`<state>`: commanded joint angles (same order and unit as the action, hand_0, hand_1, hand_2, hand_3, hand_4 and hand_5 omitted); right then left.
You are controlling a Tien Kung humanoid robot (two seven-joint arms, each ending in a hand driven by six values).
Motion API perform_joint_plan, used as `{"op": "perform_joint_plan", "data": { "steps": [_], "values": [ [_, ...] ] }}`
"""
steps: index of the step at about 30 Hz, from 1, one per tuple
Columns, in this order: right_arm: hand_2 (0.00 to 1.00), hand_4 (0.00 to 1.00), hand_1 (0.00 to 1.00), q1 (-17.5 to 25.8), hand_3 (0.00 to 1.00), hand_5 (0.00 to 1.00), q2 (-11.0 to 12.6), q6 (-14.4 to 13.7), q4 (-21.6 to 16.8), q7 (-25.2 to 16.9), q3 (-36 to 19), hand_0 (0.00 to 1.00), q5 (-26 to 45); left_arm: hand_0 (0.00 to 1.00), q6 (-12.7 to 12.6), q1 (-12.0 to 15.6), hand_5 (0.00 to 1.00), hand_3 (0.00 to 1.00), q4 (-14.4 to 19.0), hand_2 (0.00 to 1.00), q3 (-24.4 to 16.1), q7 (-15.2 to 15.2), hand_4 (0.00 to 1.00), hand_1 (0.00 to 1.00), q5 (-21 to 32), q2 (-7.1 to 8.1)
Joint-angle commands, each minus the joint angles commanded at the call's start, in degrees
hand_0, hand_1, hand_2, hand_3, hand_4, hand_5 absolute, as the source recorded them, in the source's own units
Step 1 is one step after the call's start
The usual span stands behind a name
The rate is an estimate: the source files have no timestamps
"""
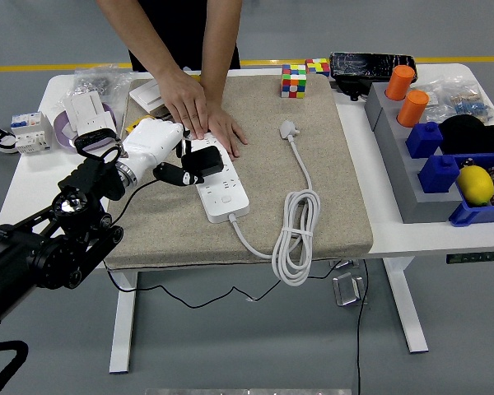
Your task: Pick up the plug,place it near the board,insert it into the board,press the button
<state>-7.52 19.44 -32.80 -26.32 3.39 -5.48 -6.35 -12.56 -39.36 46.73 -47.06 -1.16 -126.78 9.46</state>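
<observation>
left hand (166, 156) — grips black plug (204, 160) | over board (222, 185) — prongs hidden

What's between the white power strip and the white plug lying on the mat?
Beige mat and part of the person's hand lie between the power strip and the white plug, as the head view shows. The strip's own cord loops nearer the front edge.

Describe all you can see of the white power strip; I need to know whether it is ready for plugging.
The white plastic power strip is a long flat bar with rows of sockets and a button near its near end. It lies flat on the beige mat, angled slightly. The person's hands press its far end. The robot's left hand holds a black plug over its far sockets; whether it is seated cannot be told. Its own white cord leaves the near end and coils beside it.
</observation>
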Motion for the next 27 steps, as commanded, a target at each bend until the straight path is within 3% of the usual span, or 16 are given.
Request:
{"op": "perform_joint_plan", "data": {
  "steps": [9, 27],
  "values": [
    [0.853, 0.998, 0.901, 0.0, 0.867, 0.998, 0.1, 0.0, 0.0, 0.0, 0.0, 0.936, 0.1, 0.515, -0.9, -0.6, 0.296, 0.357, -4.1, 0.403, 0.5, -0.5, 0.574, 0.555, -0.2, -0.52],
    [0.853, 0.998, 0.902, -0.1, 0.867, 0.998, 0.0, 0.0, 0.0, 0.0, -0.1, 0.937, 0.0, 0.504, -1.4, -1.0, 0.295, 0.356, -6.3, 0.402, 0.5, -0.6, 0.575, 0.557, -0.5, -0.89]
  ]
}}
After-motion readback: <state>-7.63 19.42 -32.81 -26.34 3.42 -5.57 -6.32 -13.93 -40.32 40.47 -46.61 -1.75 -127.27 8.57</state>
